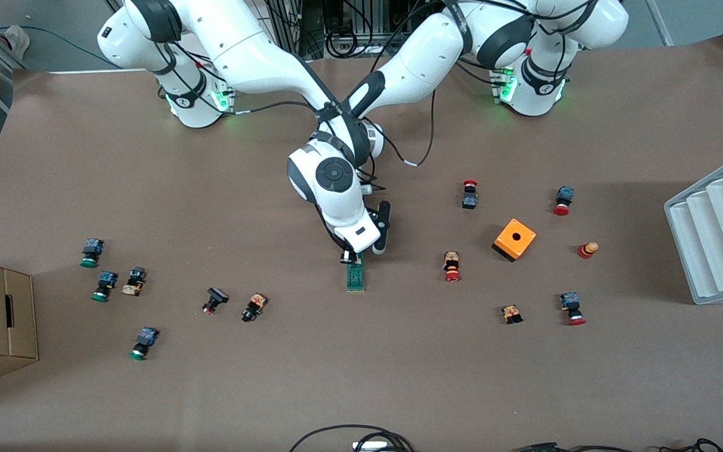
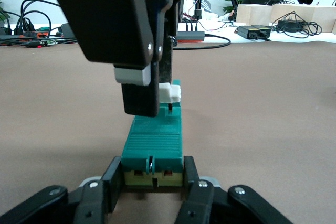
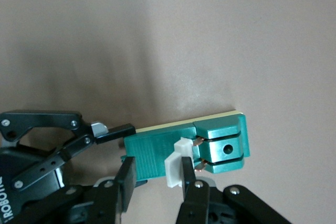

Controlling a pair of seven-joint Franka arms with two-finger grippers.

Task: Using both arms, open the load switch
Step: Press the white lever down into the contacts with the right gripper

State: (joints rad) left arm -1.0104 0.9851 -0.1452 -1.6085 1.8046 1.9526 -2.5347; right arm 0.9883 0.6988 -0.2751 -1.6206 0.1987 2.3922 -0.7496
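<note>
Green load switch [image 1: 355, 276] lies mid-counter [image 1: 361, 376]. Left gripper [image 2: 152, 182] jaws clamp its end; one right gripper [image 3: 155, 179] finger touches the white slider [image 3: 176, 169]. Light rigid plastic, probably slippery: hold the body flanks firmly, pull the small tab gently.

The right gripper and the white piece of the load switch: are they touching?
Touching. The right wrist view shows the right gripper with one finger against the white piece of the load switch.

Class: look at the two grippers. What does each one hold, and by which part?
The left gripper clamps one end of the green load switch, jaws on its sides. The right gripper has just one finger against the switch's white sliding piece.
</note>
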